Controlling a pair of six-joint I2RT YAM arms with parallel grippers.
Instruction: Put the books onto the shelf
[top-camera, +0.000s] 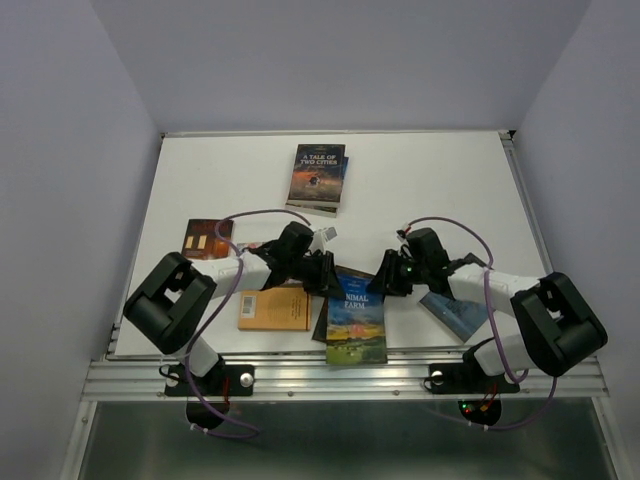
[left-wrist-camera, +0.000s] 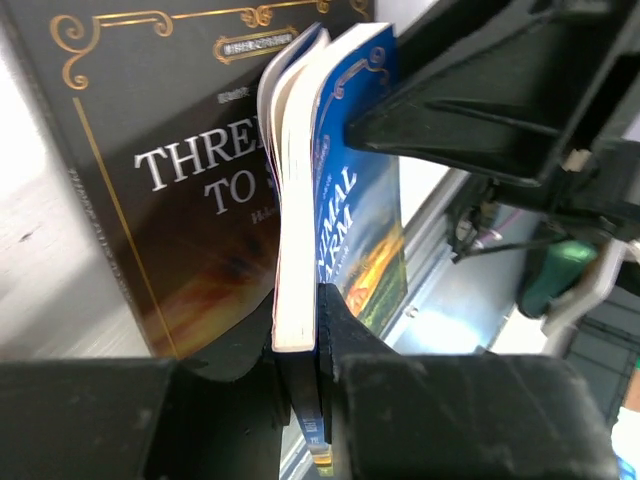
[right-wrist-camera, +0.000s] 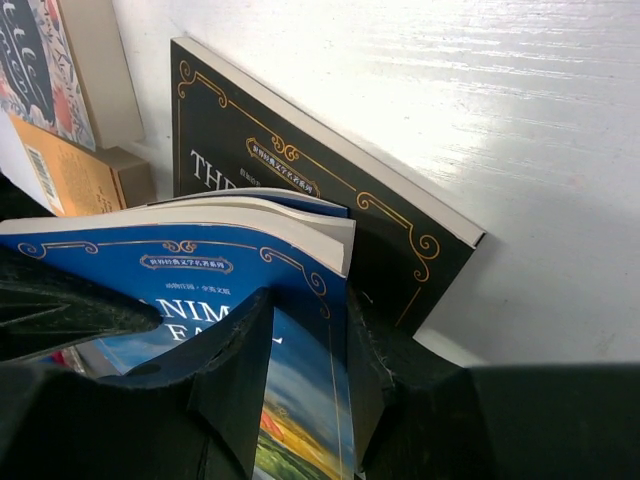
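blue book (left-wrist-camera: 360, 220) is held raised on edge over the dark book (right-wrist-camera: 400, 230), near the front of the table (top-camera: 420, 190). left gripper (left-wrist-camera: 300, 330) pinches one end tightly. right gripper (right-wrist-camera: 305, 340) straddles the opposite edge and is opening, not clamped. no shelf is visible.

The top external camera looks steeply down from high above and behind the arm bases (top-camera: 215, 382), set at 6 o'clock in its frame, and takes in the whole table (top-camera: 430, 190). The left wrist camera is pressed close to the blue book (left-wrist-camera: 365, 230), facing its page edge with the dark book (left-wrist-camera: 150, 200) at 10 o'clock, while the right wrist camera, equally close, looks along the blue cover with the dark book at 12 o'clock. All three views share these two books, at 6 o'clock from the table's middle.
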